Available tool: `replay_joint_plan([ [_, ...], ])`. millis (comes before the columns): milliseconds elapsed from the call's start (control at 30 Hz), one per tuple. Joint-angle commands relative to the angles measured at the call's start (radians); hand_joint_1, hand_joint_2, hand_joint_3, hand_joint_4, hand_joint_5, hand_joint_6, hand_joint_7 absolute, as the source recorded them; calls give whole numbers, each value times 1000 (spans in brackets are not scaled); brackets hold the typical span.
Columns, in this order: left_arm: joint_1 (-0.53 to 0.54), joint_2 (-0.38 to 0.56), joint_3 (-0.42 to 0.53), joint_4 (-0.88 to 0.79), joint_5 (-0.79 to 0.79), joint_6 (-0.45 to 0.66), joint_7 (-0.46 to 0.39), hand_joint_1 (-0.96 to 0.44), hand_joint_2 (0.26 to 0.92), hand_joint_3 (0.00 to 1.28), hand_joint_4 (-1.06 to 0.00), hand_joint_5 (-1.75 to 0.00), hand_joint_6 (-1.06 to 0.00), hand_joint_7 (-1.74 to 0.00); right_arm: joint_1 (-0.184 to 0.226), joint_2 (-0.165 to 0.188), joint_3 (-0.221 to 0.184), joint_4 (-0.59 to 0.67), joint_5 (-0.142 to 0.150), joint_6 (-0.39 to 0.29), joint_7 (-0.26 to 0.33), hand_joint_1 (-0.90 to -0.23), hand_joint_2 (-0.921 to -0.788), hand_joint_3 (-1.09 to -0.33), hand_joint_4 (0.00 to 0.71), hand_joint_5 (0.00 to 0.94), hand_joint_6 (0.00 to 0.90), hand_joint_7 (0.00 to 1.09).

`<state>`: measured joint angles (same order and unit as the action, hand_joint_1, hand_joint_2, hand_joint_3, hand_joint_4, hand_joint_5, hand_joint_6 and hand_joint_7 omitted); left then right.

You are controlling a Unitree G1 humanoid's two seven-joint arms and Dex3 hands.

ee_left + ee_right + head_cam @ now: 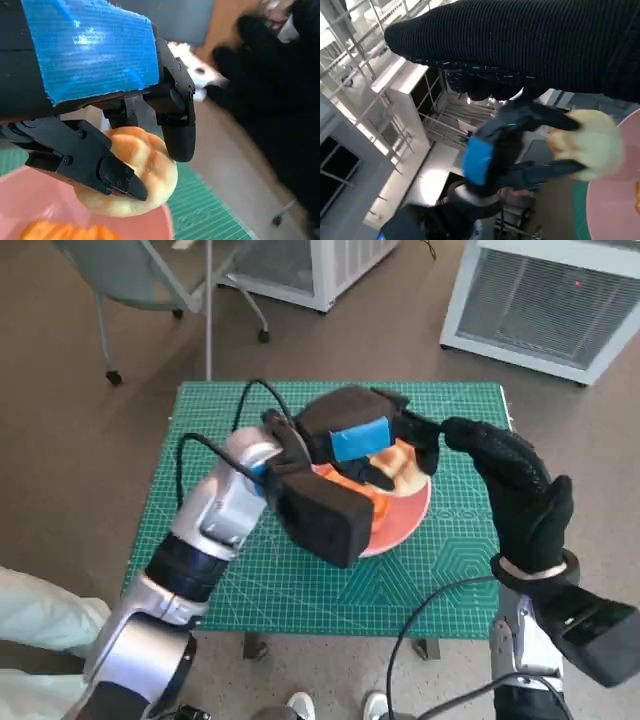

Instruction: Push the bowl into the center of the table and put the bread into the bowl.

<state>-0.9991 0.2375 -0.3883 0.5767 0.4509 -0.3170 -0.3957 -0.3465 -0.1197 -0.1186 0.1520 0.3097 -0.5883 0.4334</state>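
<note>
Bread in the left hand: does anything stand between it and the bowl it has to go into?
Nothing visible does. The left hand holds the bread between its fingers just above the pink bowl, over its rim. The right hand hovers beside the bowl, not between them.

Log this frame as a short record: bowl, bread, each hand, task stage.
bowl: pink bowl on the green mat, something orange inside
bread: pale round bread, above the bowl's rim, not yet lying in it
left hand: left hand holds the bread between its fingers
right hand: right hand beside the bowl, fingers apart, holding nothing
task stage: bread over bowl, release pending
</note>
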Motion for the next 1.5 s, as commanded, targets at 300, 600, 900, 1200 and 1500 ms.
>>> replay_joint_plan([
  [300,-8,-19,-2,40,-4,90,-55,-91,894,61,-329,-185,-340,-296,13,-7,-11,6,17,5,0,-663,-921,-716,54,3,-1,356],
  [600,33,11,12,-60,-13,137,-87,-153,839,2,-114,-6,-291,-56,10,-10,-15,1,25,13,-1,-663,-921,-713,58,4,-1,385],
  [900,69,54,58,-103,-76,98,-101,-198,828,0,-56,0,-249,-15,5,-15,-20,-6,33,23,0,-668,-921,-710,61,5,-1,395],
  [1200,139,97,157,-225,-210,122,-159,-202,807,0,-29,0,-211,0,-7,-26,-26,-19,32,42,-9,-680,-921,-689,64,5,-1,397],
  [1500,174,32,347,-133,-442,-197,-59,-357,830,12,-39,-4,-204,-1,-41,-55,-36,-73,15,96,-42,-688,-921,-670,70,6,-1,425],
])
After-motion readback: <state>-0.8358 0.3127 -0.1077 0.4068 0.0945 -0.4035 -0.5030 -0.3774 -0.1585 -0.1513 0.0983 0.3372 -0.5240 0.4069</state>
